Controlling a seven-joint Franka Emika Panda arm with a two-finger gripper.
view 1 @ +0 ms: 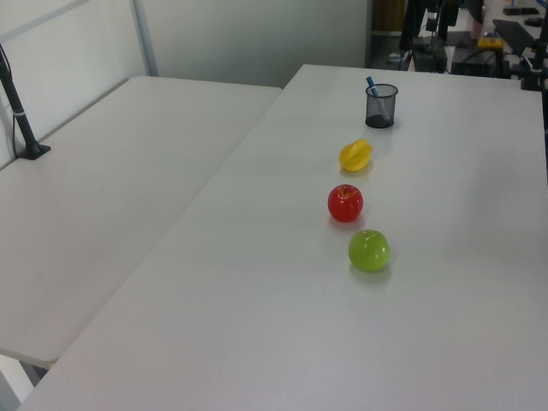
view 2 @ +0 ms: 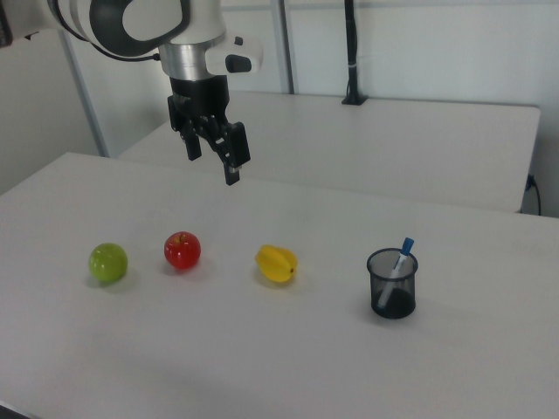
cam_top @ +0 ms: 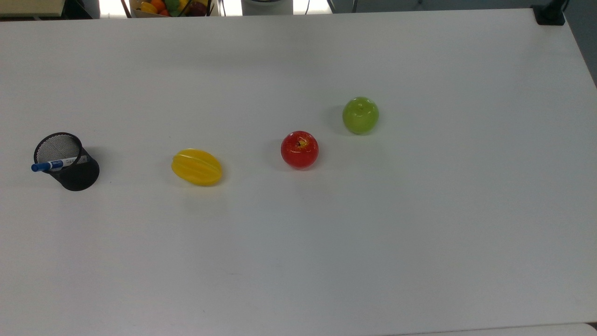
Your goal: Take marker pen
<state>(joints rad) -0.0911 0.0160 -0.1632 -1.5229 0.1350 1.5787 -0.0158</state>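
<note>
The marker pen [cam_top: 53, 164] is a white barrel with a blue cap, standing tilted in a black mesh cup [cam_top: 77, 176] at the top view's left. Its blue cap pokes above the cup rim in the left view, marker pen [view 1: 371, 84], and in the right view, marker pen [view 2: 402, 258]. In the right view my gripper [view 2: 211, 166] hangs open and empty in the air, above and behind the fruit row, well to the right view's left of the cup [view 2: 392, 290].
A yellow starfruit [cam_top: 196, 166], a red apple [cam_top: 299, 149] and a green apple [cam_top: 360, 115] lie in a row on the white table [cam_top: 326, 261]. A second table [view 1: 111, 197] adjoins it. A black post base [cam_top: 549, 15] sits at the top view's far right corner.
</note>
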